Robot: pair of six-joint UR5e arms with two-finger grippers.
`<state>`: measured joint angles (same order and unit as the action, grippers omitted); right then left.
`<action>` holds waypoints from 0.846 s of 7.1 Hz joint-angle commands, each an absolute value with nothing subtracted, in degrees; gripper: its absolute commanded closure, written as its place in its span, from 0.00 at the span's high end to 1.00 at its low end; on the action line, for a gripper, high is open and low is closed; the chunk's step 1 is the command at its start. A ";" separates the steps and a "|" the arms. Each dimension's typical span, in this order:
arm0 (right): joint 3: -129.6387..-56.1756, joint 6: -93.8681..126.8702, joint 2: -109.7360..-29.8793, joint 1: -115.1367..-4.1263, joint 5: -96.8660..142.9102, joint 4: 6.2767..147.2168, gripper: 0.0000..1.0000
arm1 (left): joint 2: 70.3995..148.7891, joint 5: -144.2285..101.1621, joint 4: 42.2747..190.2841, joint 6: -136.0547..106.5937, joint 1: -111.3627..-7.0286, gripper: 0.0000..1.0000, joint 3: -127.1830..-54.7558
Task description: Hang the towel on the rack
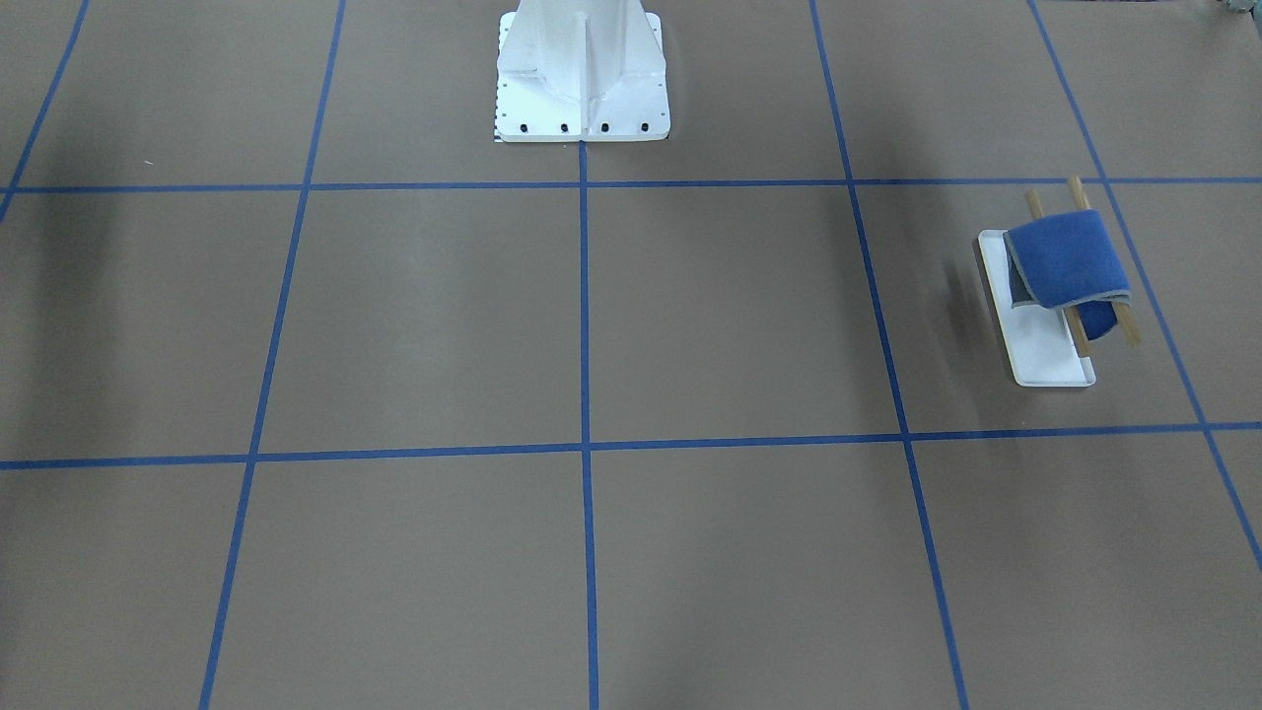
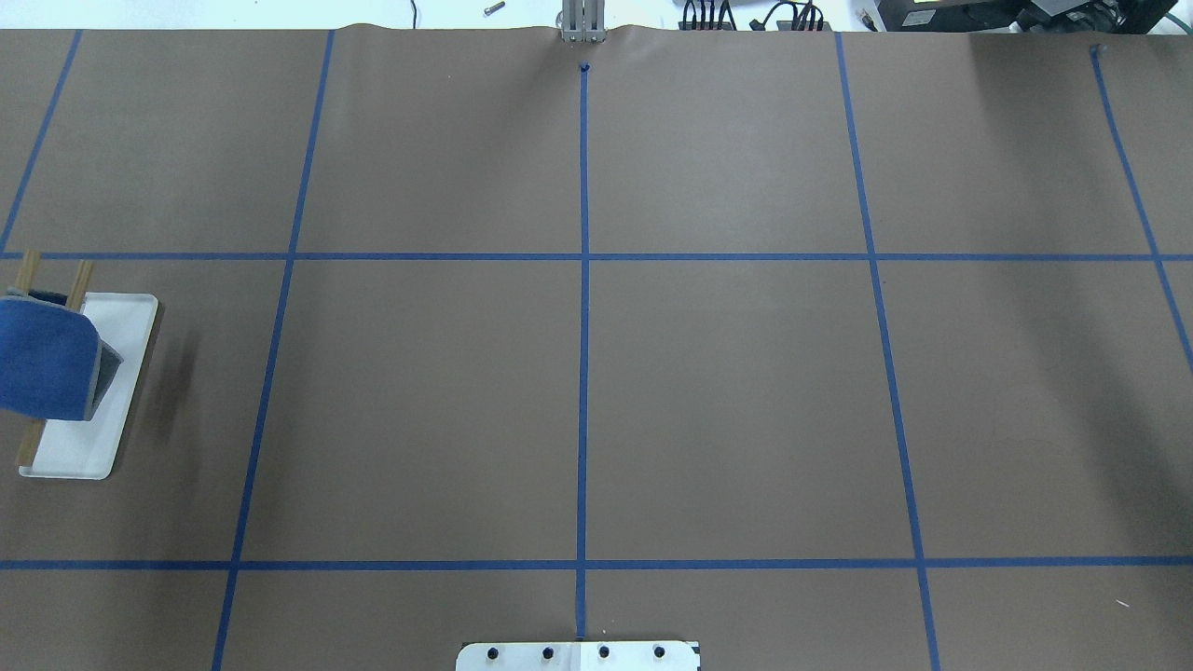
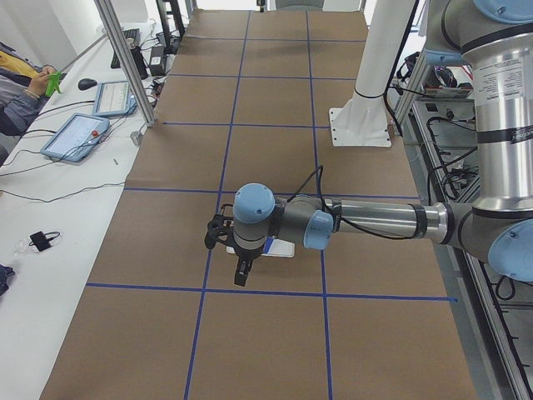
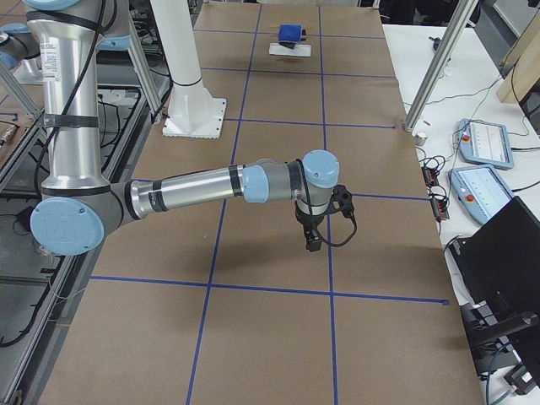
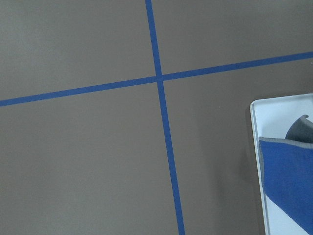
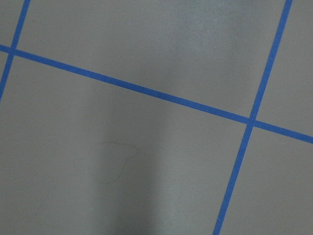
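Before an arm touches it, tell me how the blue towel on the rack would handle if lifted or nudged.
Probably floppy: the towel folds over both rods and sags below them. Likely light: the thin rods look straight under it. A sideways nudge might slide it along the rods, since nothing pins it.

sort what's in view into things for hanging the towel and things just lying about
For the job:
towel, already draped over the rods
rack

Just lying about:
robot pedestal
teach pendant
computer mouse
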<state>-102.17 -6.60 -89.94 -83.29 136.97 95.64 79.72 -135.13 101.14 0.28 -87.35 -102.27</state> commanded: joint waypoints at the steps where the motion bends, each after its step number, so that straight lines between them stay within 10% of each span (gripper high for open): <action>1: -101.51 -5.98 -89.74 -83.23 137.90 95.71 1.00 | 79.72 -135.44 101.51 0.35 -87.28 0.98 -102.04; 6: -100.55 -6.24 -88.59 -83.23 138.94 95.19 1.00 | 79.89 -135.79 101.51 0.35 -87.28 0.98 -102.13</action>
